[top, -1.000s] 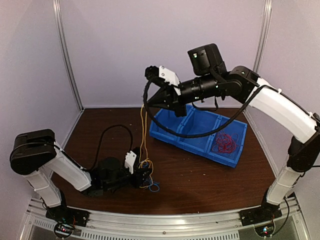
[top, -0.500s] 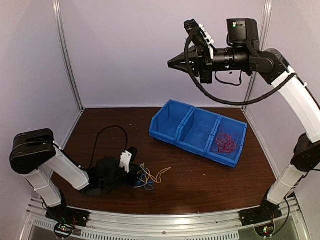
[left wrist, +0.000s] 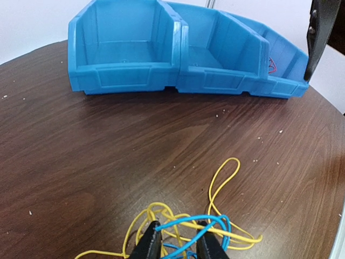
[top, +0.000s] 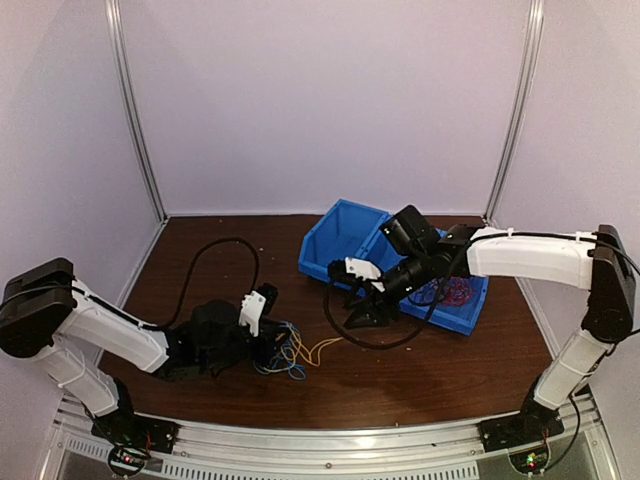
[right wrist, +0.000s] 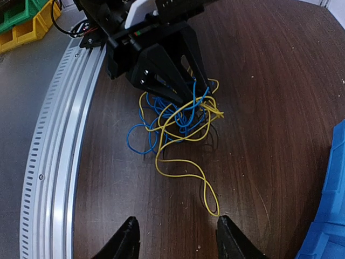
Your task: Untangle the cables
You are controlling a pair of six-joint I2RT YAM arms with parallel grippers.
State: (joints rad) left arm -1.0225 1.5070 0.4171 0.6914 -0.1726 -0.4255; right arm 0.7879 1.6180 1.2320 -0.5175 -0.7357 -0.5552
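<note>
Two hands meet at one tangle: the left hand (left wrist: pixel 178 244) pinches the blue and yellow cables (right wrist: pixel 180 121) on the bench (left wrist: pixel 81 162); the right hand (right wrist: pixel 178 240) hangs released, empty, above a stray yellow loop (right wrist: pixel 188 172), near the blue bin (left wrist: pixel 124 81).

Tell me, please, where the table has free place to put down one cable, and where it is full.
Free: the table front right, between the right pincer, the blue bin and the near rail; also the bin's left and middle sections. Crowded: around the blue and yellow cables at the left pincer. Red cables lie in the bin's right section.
</note>
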